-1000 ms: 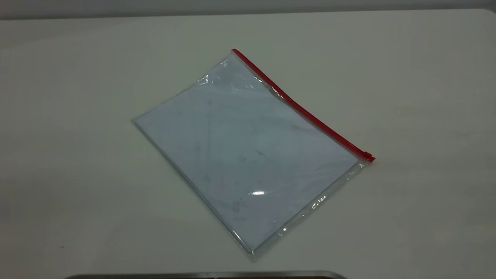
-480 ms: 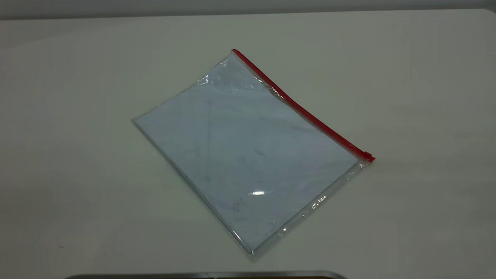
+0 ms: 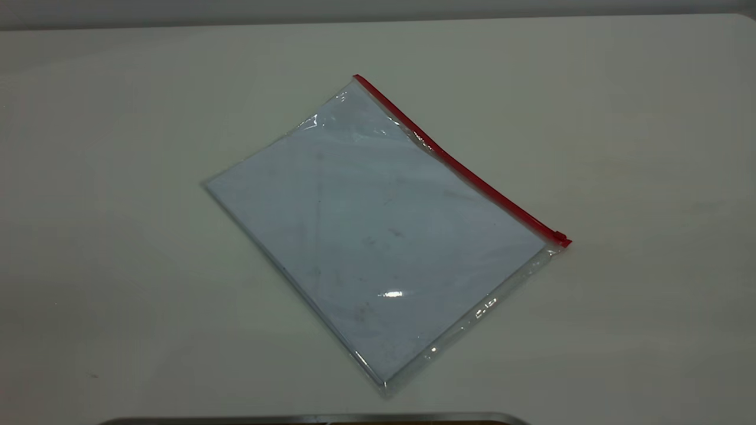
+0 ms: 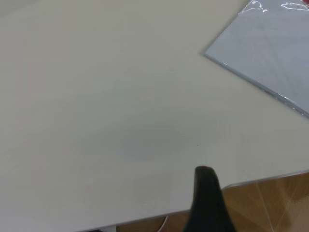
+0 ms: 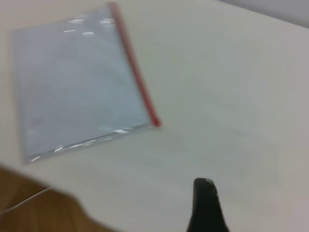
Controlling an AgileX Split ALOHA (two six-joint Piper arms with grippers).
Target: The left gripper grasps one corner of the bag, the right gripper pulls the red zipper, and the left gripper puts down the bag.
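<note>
The bag [image 3: 378, 236], a flat clear pouch with pale sheets inside, lies tilted on the white table. The red zipper [image 3: 460, 168] runs along its long right edge, and the small slider tab [image 3: 560, 238] sits at the near-right corner of the bag [image 3: 566, 242]. Neither arm shows in the exterior view. In the left wrist view the left gripper [image 4: 205, 198] hovers at the table's edge, well away from the bag [image 4: 270, 43]. My right gripper [image 5: 206, 205] hangs over bare table, apart from the bag [image 5: 77, 87] and its red zipper [image 5: 135, 72].
A grey metal edge [image 3: 313, 419] lies along the table's near side in the exterior view. Wooden floor [image 4: 270, 203] shows beyond the table edge by the left gripper, and floor [image 5: 29, 203] also shows beside the bag in the right wrist view.
</note>
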